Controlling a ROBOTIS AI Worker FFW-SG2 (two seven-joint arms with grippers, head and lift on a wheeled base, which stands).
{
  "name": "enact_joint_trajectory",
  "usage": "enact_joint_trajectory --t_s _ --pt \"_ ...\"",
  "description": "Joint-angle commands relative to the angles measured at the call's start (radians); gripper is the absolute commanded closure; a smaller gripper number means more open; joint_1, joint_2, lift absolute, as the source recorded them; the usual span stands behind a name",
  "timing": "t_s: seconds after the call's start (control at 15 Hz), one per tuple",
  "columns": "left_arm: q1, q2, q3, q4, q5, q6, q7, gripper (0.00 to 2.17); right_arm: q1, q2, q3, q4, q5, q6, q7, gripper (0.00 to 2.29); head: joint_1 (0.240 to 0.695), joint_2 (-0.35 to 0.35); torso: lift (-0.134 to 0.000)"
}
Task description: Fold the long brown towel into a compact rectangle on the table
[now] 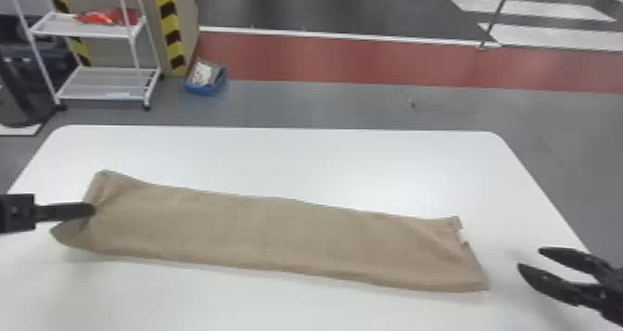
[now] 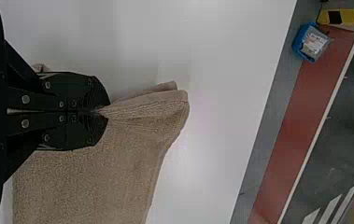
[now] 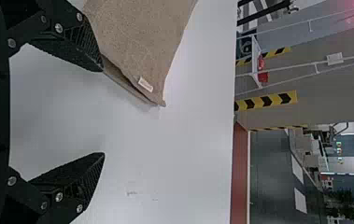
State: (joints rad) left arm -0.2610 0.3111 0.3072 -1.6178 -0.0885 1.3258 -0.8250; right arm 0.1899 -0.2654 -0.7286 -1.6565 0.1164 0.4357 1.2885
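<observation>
From where I stand, the left gripper [image 1: 90,209] is clamped on a pinched fold at the left end of the long brown towel [image 1: 278,232]. The right gripper [image 1: 529,258] holds nothing, its fingers spread near the other end, where a small white tag [image 3: 145,84] sits at the edge (its print too tiny for me to read). The towel stretches lengthwise across the white table [image 1: 278,149]; beyond, on the floor, is a blue bin [image 1: 204,90].

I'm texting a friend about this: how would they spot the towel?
Find the white table. A long brown towel stretches across it, its left end pinched in the left claw. It's the only brown cloth there, with a small white tag at its right end.
</observation>
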Motion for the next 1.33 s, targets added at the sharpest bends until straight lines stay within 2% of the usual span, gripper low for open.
enact_joint_trajectory --t_s 0.0,0.2,0.33,0.47,0.6,0.67,0.87,1.07,1.13,1.27 --pt "0.023 0.014 0.047 -0.085 0.021 0.051 -0.016 1.91 -0.001 0.0 0.005 0.004 0.0 -0.004 -0.002 0.29 0.695 -0.112 -0.124" --pt "0.031 0.056 0.104 -0.131 0.046 0.119 -0.029 1.91 -0.001 0.0 0.012 0.011 0.002 -0.01 -0.003 0.29 0.695 -0.092 -0.124" --pt "0.028 0.103 0.135 -0.137 0.049 0.155 -0.033 1.91 -0.003 0.0 0.014 0.012 0.002 -0.01 -0.005 0.29 0.695 -0.073 -0.124" --pt "0.022 0.129 0.139 -0.169 0.059 0.211 -0.034 1.91 -0.003 0.0 0.015 0.02 0.002 -0.016 -0.005 0.29 0.695 -0.032 -0.124" --pt "0.026 0.131 0.136 -0.26 0.079 0.245 -0.034 1.91 -0.003 0.003 0.018 0.023 0.002 -0.019 -0.006 0.29 0.695 -0.015 -0.124" --pt "0.043 0.117 0.125 -0.338 0.093 0.245 -0.028 1.91 -0.003 0.006 0.02 0.023 0.002 -0.022 -0.006 0.29 0.695 -0.014 -0.124" --pt "0.062 0.045 0.026 -0.55 0.102 0.245 0.007 1.91 0.002 0.008 0.02 0.023 0.002 -0.022 -0.005 0.29 0.695 -0.054 -0.124" --pt "0.062 -0.032 -0.119 -0.669 0.076 0.245 0.03 1.91 0.016 0.009 0.012 0.02 0.0 -0.025 -0.005 0.29 0.695 -0.133 -0.124" --pt "0.062 -0.058 -0.169 -0.685 0.059 0.245 0.033 1.9 0.019 0.009 0.008 0.02 -0.003 -0.028 -0.005 0.29 0.695 -0.194 -0.124" --pt "0.065 -0.098 -0.26 -0.721 0.019 0.245 0.029 1.9 0.022 0.009 0.0 0.015 -0.004 -0.028 -0.005 0.29 0.695 -0.259 -0.124"
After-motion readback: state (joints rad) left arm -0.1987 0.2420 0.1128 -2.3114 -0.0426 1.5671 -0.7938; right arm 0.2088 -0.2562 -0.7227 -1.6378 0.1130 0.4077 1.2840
